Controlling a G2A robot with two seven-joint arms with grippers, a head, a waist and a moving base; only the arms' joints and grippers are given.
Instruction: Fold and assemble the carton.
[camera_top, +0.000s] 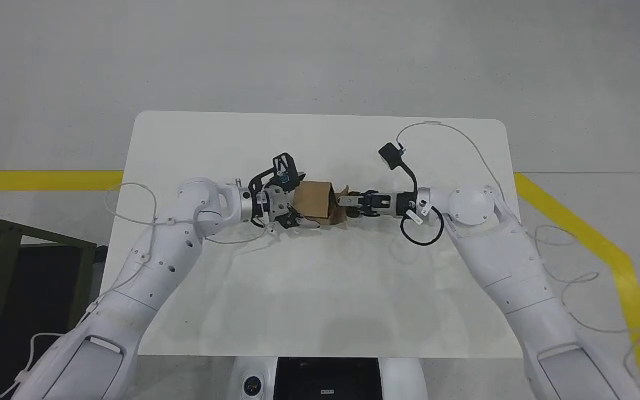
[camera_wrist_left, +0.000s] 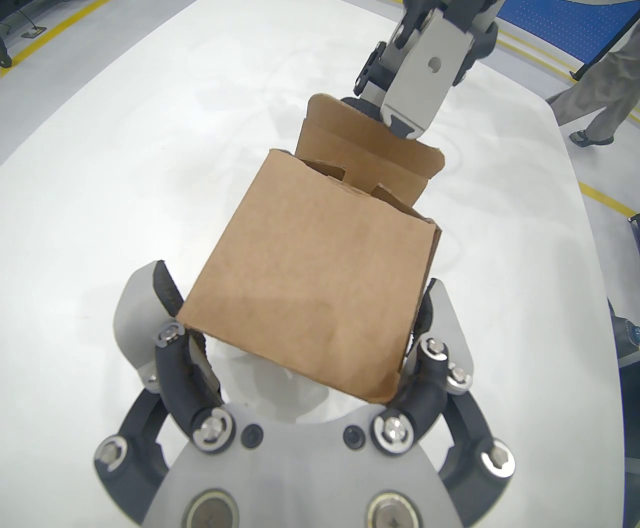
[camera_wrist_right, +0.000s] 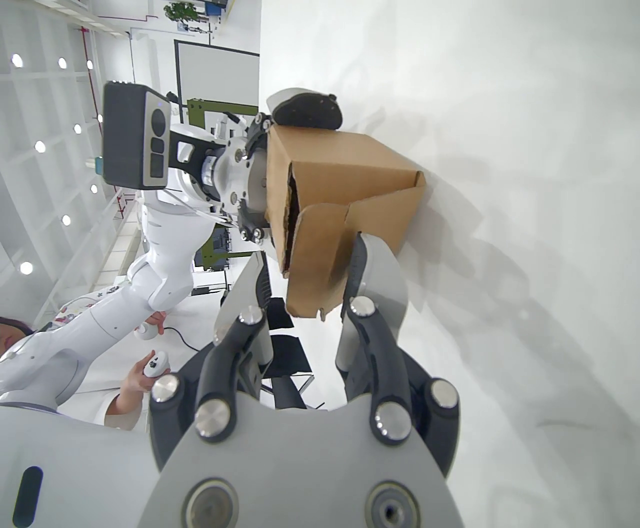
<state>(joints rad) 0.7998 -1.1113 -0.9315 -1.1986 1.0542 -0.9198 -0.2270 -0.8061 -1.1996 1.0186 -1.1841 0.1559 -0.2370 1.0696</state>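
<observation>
Nearest the left wrist, the left gripper (camera_wrist_left: 297, 300) has its jaws spread wide and clamped across the closed end of the brown cardboard carton (camera_wrist_left: 310, 270). One ribbed finger (camera_wrist_left: 167, 292) presses each side of that end.

The carton is held up above the middle of the white bench (camera_top: 320, 300), between the two arms. Its long axis runs side to side across the bench, from one gripper to the other. The closed end points at the left gripper and the open mouth points at the right one.

Past the open mouth, a long lid flap (camera_wrist_left: 370, 145) sticks out from the carton, unfolded, in line with the long axis.

The right gripper (camera_wrist_right: 310, 260) meets this flap from the far side. Its jaws stand partly apart with the flap between them. One finger (camera_wrist_right: 372, 270) lies against the flap, and a small gap shows between the flap and the other finger. In the left wrist view that finger's flat face lies over the flap, with its tip on the cardboard.

Farther back, a white cable (camera_top: 450, 130) loops over the far part of the bench.
</observation>
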